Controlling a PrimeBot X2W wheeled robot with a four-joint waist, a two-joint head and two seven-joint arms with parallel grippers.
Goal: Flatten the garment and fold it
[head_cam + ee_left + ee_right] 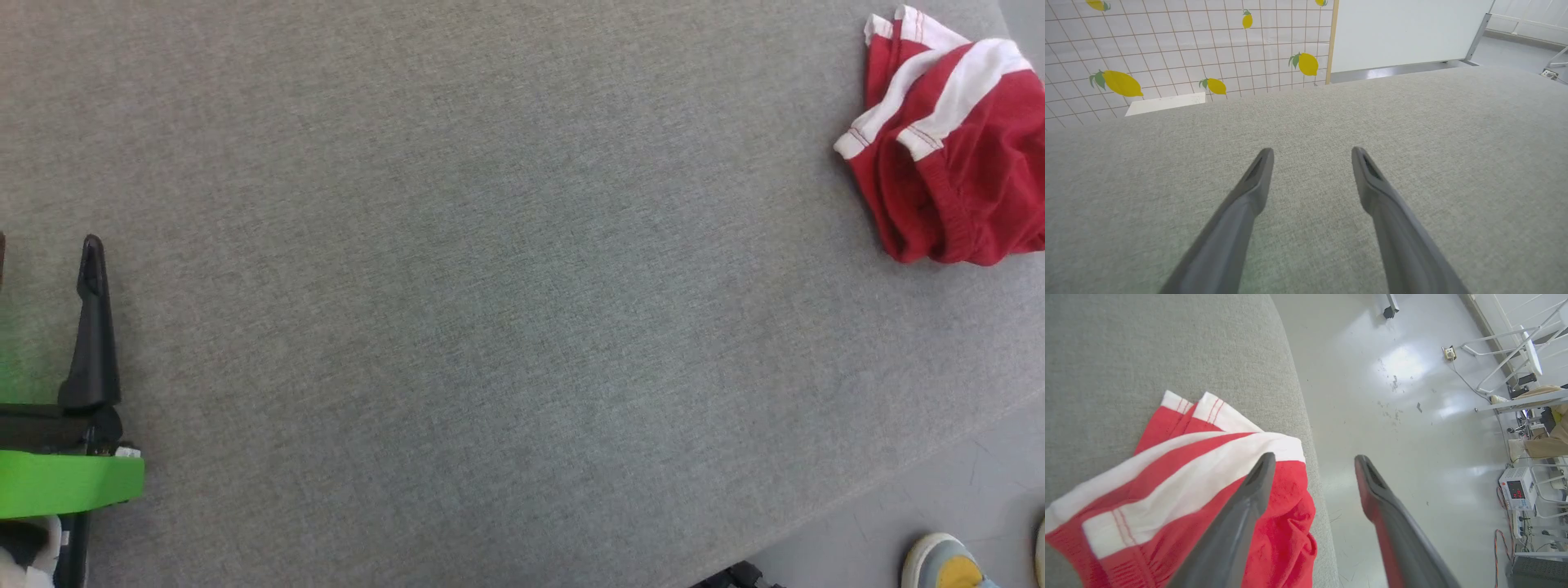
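Right hand [1313, 457], its two long dark fingers apart and clamped on nothing, hangs at the rounded edge of the grey fabric-covered desk [490, 286]: one finger shows against the crumpled bright red knit garment with wide white bands [1167, 490], the other against the pale floor [1392, 416]; contact with the cloth cannot be judged. Garment lies heaped at the desk's far right corner. Left hand [1311, 150], fingers also apart and empty, is over bare desk, well apart from it.

The garment [955, 155] runs off the head view's right edge; a shoe [947, 563], off its bottom.
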